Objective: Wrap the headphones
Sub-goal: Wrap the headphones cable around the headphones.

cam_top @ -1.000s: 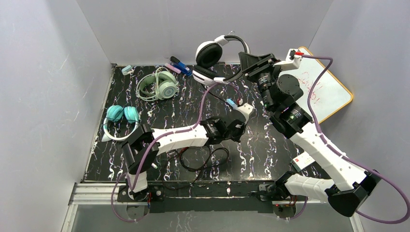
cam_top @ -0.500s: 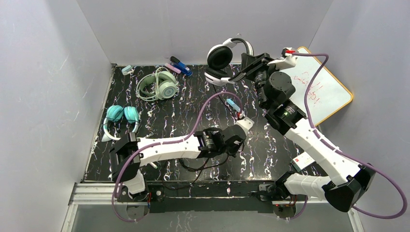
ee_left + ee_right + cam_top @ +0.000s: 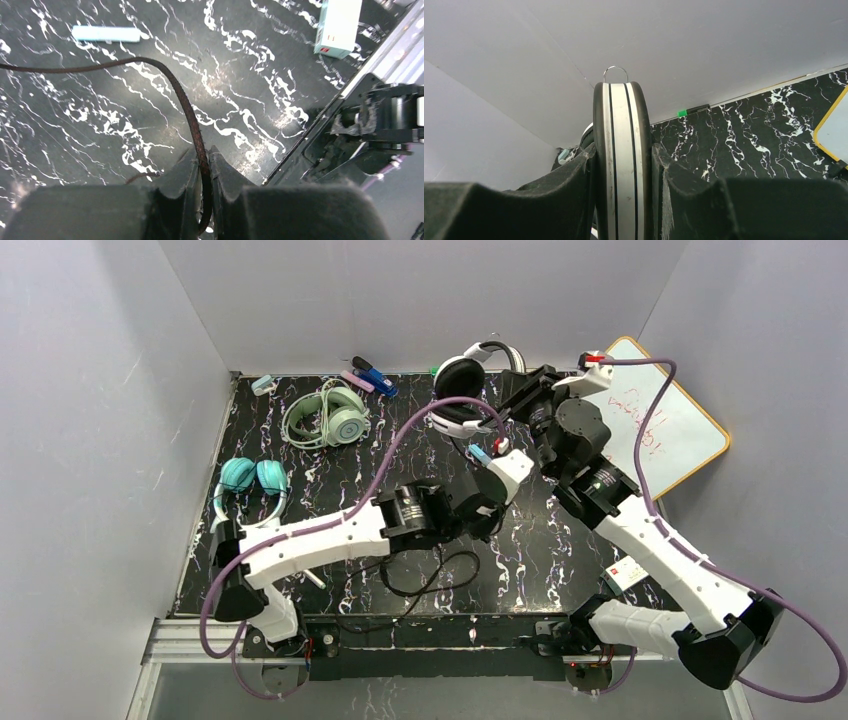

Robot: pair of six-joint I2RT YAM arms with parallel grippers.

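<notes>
Two fingers of the left gripper (image 3: 203,170) pinch almost closed on the thin black cable (image 3: 167,75), which arches away from them over the marbled table (image 3: 280,65). The right gripper (image 3: 622,165) clamps its fingers on the striped band of the black-and-white headset (image 3: 462,380), held in the air just beyond the left fingers. Slack cable loops on the table on the near side of the left fingers. Well to the left of both grippers lie the mint-green headset (image 3: 335,418) and the teal headset (image 3: 250,480). A whiteboard (image 3: 675,430) lies to the right of the right fingers.
</notes>
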